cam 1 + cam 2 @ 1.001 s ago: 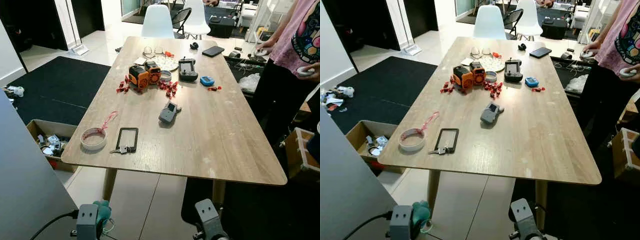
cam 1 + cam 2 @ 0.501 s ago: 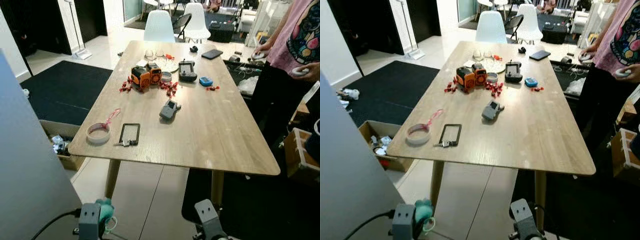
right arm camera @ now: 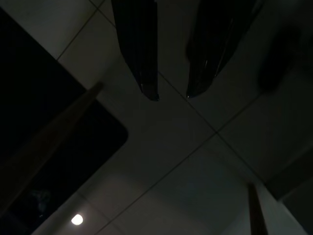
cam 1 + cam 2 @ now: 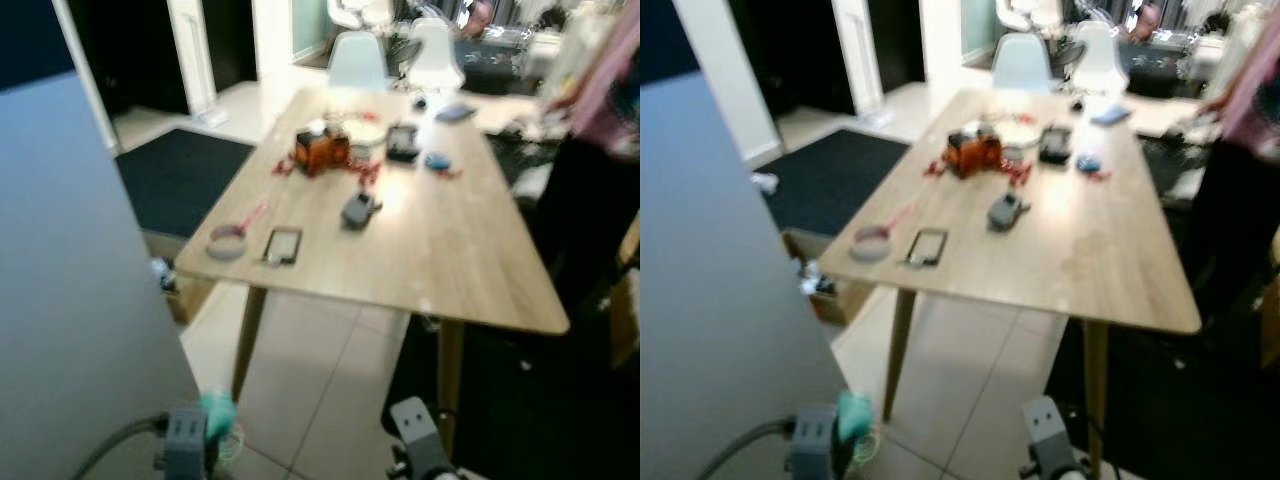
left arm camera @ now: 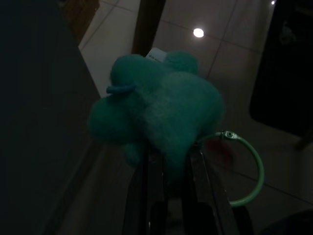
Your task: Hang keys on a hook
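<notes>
Table (image 4: 470, 270) ahead, panel (image 4: 70, 280) at left, person (image 4: 600, 150) at right.

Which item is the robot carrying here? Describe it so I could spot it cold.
Start at the long wooden table, then drop to the tiled floor in front of it, where the left hand hangs low. Its fingers are shut on a fluffy teal plush keychain with a pale green ring, the one soft thing around.

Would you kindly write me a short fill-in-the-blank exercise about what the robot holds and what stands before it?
1. The left gripper is shut on a plush ____ keychain.
2. A green ____ hangs from the keychain.
3. The right gripper holds ____.
4. The wooden ____ carries small items.

Missing: teal; ring; nothing; table
</notes>
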Tool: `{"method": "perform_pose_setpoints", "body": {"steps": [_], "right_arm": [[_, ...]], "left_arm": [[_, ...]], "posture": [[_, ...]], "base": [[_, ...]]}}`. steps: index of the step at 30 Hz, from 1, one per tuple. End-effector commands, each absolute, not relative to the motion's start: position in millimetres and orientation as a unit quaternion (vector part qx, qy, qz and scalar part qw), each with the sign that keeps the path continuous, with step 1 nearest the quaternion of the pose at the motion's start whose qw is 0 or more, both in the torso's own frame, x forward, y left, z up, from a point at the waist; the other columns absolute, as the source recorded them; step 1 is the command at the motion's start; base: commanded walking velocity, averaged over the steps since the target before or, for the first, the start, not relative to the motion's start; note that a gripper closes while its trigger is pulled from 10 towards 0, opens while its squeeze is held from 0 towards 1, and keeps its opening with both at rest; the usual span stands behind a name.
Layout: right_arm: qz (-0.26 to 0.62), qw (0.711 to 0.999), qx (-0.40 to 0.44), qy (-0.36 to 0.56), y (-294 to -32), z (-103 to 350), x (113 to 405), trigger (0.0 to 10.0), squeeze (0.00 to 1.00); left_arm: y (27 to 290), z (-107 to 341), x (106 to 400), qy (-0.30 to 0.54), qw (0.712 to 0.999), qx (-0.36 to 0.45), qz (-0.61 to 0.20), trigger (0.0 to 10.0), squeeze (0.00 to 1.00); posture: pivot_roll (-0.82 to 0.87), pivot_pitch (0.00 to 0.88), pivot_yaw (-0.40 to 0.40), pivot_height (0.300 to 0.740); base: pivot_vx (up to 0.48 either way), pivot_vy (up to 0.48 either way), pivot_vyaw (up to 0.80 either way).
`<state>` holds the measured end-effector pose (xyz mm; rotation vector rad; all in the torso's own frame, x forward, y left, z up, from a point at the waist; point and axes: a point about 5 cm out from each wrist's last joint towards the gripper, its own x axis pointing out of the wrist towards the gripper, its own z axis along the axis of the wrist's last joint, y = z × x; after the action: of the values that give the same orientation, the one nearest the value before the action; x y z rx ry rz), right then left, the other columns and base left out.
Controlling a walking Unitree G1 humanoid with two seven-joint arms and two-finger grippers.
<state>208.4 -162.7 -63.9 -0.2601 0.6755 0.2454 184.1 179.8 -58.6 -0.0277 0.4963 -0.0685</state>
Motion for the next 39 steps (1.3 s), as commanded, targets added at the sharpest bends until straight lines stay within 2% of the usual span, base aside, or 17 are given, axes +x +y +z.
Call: {"method": "perform_pose_setpoints", "body": {"steps": [1, 8, 35, 39], "right_arm": [[0.122, 0.925, -0.122, 0.340, -160.4, -68.0, 202.0, 10.0, 0.00], [0.123, 0.925, -0.121, 0.339, -159.2, -67.9, 202.2, 10.0, 0.00], [0.148, 0.920, -0.146, 0.333, -155.2, -66.8, 204.3, 10.0, 0.00], [0.154, 0.918, -0.150, 0.334, -154.4, -67.2, 203.6, 10.0, 0.00]], "left_arm": [[179.2, -56.1, 187.3, 0.238, 0.971, -0.011, -0.037, 10.0, 0.00], [179.8, -54.7, 187.6, 0.234, 0.972, -0.011, -0.034, 10.0, 0.00], [183.8, -55.9, 182.3, 0.235, 0.972, -0.019, -0.015, 10.0, 0.00], [184.6, -57.3, 181.6, 0.240, 0.971, -0.018, -0.012, 10.0, 0.00]], "posture": [[0.05, 0.050, -0.016, 0.740], [0.06, 0.054, -0.016, 0.740], [0.07, 0.069, -0.029, 0.740], [0.07, 0.070, -0.031, 0.740]], "base": [[-0.360, 0.000, 0.00], [-0.335, 0.000, 0.00], [0.000, 0.000, 0.00], [0.000, 0.000, 0.75]]}}
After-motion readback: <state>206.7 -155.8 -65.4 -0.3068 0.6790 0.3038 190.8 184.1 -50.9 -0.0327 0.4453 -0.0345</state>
